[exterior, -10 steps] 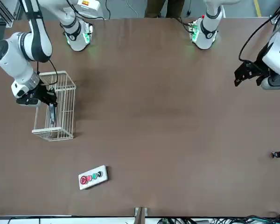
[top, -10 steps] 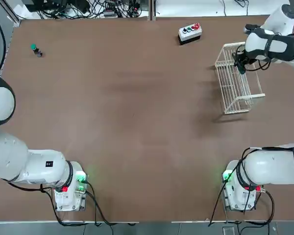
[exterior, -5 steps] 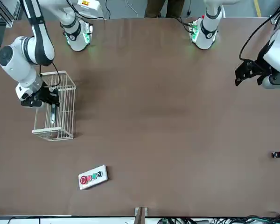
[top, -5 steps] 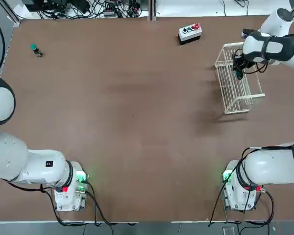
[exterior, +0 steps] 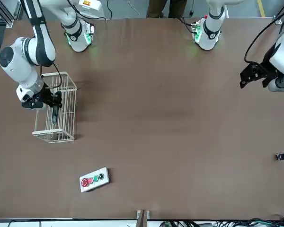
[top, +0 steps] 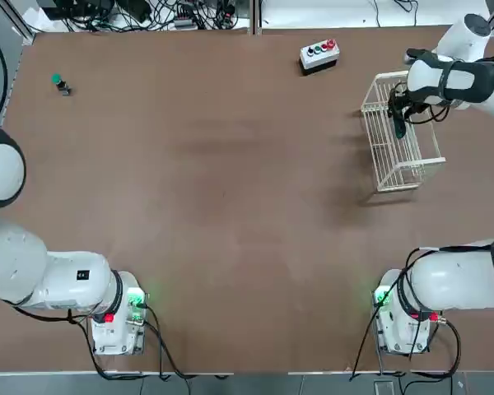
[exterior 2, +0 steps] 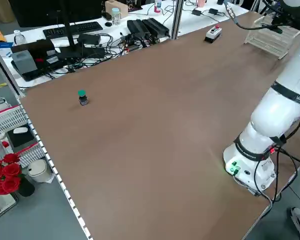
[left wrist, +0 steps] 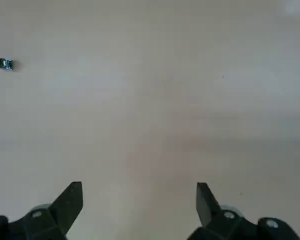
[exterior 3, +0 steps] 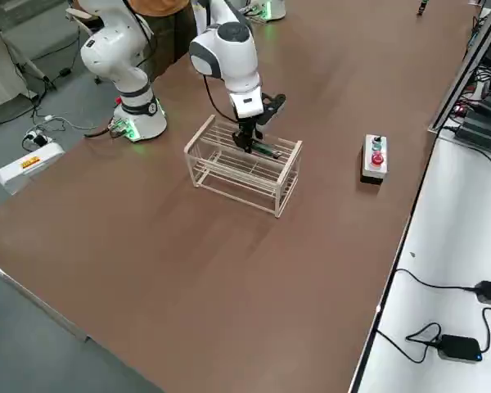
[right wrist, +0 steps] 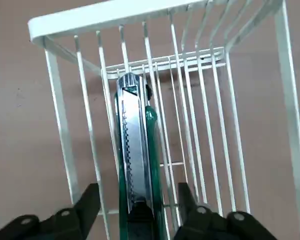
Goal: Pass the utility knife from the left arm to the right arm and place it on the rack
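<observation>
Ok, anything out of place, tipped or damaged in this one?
Nothing stands out. The rack stands upright, the utility knife is held along its bars in the right gripper, and the left gripper hangs open, empty.

Robotics lab. Brown counter (top: 230, 206) with two white arms bolted at one edge, status LEDs lit green on their bases. Bench behind is cluttered with a keyboard (exterior 2: 72, 29), power bricks (exterior 2: 145, 27) and cable tangles (top: 189, 12). Grey button box (top: 319, 54) sits on the counter; aluminium extrusion post (exterior 2: 177, 19) at the far edge.
</observation>
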`<state>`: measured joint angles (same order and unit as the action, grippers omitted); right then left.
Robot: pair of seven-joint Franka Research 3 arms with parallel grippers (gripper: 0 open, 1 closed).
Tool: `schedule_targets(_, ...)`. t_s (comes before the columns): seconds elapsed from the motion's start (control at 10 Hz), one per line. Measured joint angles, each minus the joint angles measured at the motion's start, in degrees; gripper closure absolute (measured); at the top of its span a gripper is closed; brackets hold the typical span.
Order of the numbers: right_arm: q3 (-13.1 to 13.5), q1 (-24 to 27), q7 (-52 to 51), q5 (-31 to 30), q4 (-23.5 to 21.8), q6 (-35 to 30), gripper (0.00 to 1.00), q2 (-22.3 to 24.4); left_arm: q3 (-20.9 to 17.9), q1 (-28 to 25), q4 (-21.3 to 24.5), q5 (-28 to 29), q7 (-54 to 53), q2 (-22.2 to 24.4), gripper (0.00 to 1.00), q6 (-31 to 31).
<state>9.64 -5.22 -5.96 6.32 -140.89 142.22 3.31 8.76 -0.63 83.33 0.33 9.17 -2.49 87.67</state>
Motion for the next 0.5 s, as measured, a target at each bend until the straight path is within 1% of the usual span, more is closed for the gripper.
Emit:
schedule_targets(0.1,0.00,0.00,-0.64,0.00,0.04,-0.01,0.23,0.01,0.01,-0.15,-0.01,0.00,0.01,0.07,0.00,0.00)
schedule_targets(0.2,0.00,-0.01,-1.54,0.00,0.28,-0.54,0.22,0.08,0.18,-0.14,-0.01,-0.06,0.05,0.08,0.00,0.00)
schedule_targets(0.3,0.00,-0.01,-2.09,0.00,1.06,-2.50,0.19,0.40,0.39,-0.11,-0.01,-0.06,0.07,0.09,0.00,0.00)
schedule_targets(0.4,0.00,-0.01,-2.37,0.01,2.76,-5.85,0.15,1.13,0.43,-0.12,-0.01,-0.06,0.07,0.09,0.00,0.00)
schedule_targets(0.5,0.00,-0.01,-2.51,0.01,5.44,-10.22,0.03,2.15,0.44,-0.12,-0.01,-0.06,0.08,0.09,0.00,0.00)
